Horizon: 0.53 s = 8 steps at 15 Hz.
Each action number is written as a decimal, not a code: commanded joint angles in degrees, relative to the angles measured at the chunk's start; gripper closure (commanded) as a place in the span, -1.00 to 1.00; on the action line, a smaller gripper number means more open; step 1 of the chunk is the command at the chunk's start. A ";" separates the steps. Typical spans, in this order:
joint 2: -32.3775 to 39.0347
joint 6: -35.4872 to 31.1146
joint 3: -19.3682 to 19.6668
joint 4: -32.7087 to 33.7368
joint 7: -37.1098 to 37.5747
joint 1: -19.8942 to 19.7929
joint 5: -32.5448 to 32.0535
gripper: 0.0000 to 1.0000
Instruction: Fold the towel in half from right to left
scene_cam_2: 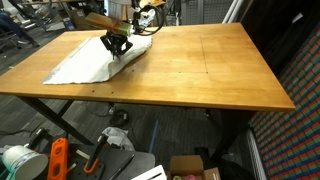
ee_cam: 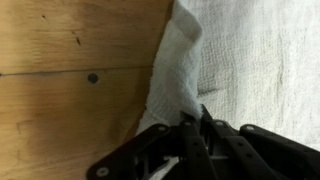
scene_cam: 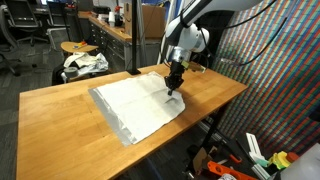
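One shallow pinch: gripper (ee_cam: 195, 135) clenched on towel (ee_cam: 240, 60) edge, fabric bunched at fingertips. Rest of towel spread flat by table (scene_cam: 60, 110) edge. Risk: thin cloth slips out mid-carry, fold lands crooked; low drag shifts whole towel.

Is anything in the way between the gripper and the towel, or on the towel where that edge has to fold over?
Nothing visible does. The gripper is closed on the towel at its edge, with fabric bunched between its jaws in the wrist view. The rest of the towel lies flat with nothing on it.
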State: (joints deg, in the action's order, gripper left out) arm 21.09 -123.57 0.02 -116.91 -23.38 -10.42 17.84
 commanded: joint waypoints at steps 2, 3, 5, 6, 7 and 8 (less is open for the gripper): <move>-4.45 -2.50 -0.84 -4.40 1.38 1.20 0.67 0.76; -5.05 -2.45 -1.05 -5.03 1.39 1.42 0.90 0.76; -6.01 -2.47 -1.49 -6.04 1.76 2.08 1.35 0.76; -6.47 -2.90 -1.79 -6.56 1.94 2.39 2.02 0.76; -6.79 -3.22 -2.09 -6.97 2.05 2.64 2.68 0.76; -7.05 -3.87 -2.40 -7.45 2.20 2.99 3.38 0.76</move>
State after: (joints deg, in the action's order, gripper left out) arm 17.05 -125.25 -1.59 -121.48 -22.29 -8.51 19.07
